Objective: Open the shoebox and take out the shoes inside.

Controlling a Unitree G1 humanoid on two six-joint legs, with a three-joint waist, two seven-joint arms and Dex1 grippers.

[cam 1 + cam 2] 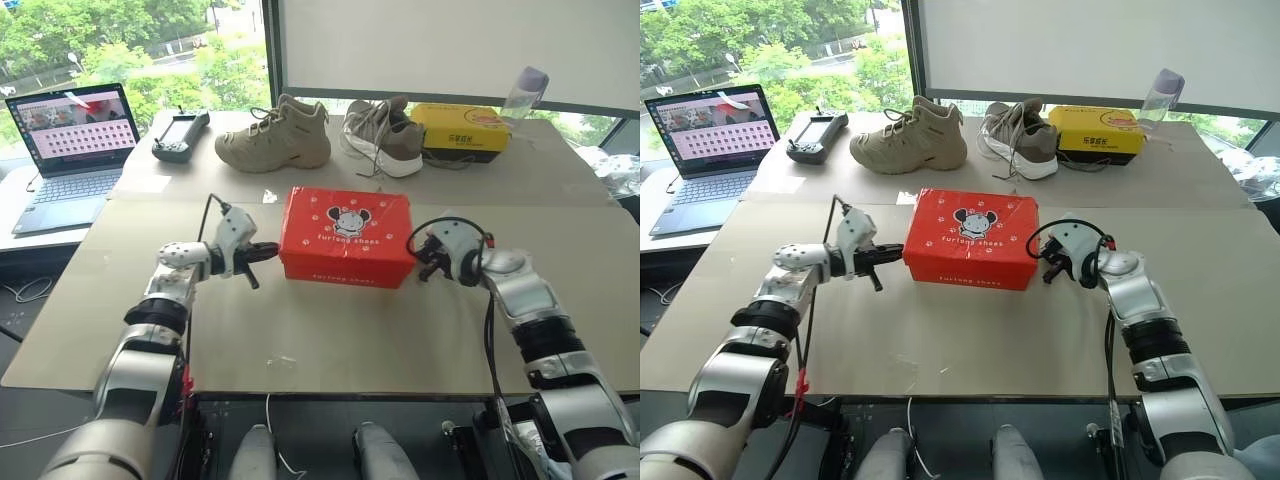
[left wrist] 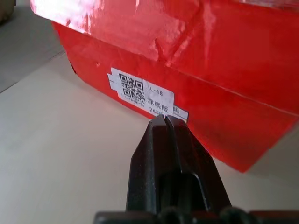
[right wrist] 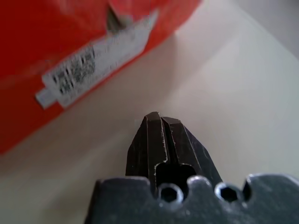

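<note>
Two closed grippers — left gripper (image 1: 268,250), right gripper (image 1: 421,260) — flank one lidded shoebox (image 1: 345,238).

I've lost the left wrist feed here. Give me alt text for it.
The left gripper, its two black fingers shut together, points at the end wall of the closed red shoebox, tips just short of or at a white label with a QR code. The box sits on the pale tabletop.

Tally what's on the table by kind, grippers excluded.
Shoeboxes: 2, red shoebox, yellow box
Shoes: 2, beige lace-up, grey-and-white sneaker
Handheld controllers: 1
Bottles: 1
Total: 6
</note>
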